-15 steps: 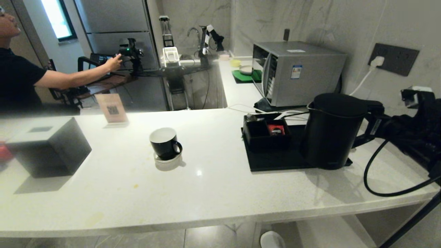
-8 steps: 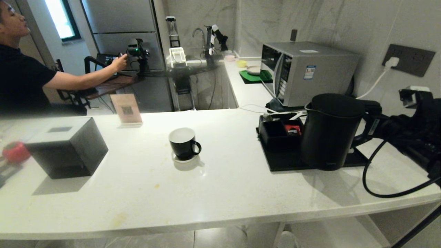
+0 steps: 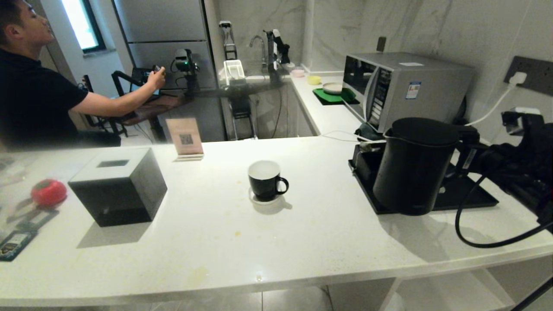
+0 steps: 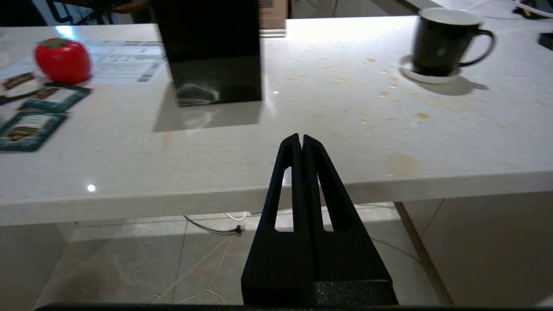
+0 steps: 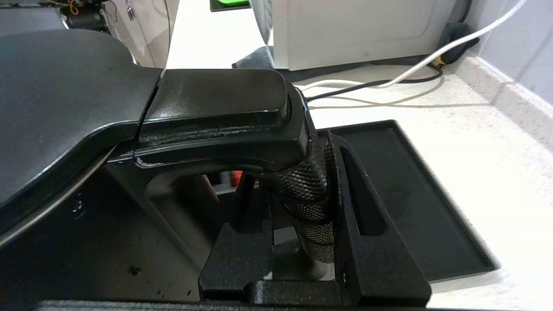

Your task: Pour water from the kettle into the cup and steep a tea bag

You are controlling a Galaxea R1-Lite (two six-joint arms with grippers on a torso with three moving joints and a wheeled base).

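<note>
- One pincer, my right pincer [image 5: 298,242], is clamped on the kettle [image 3: 414,166] handle above the black tray [image 3: 468,196].
- My left pincer [image 4: 301,142] is closed higher than the surface [image 3: 242,242], well apart from the cup [image 3: 264,180].

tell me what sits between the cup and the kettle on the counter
Nothing. In the head view the white counter is bare between the cup and the kettle, apart from the near edge of the black tray under the kettle.

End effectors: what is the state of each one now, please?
Left end effector: closed, empty, before the counter edge.
Right end effector: closed on the kettle handle.
</note>
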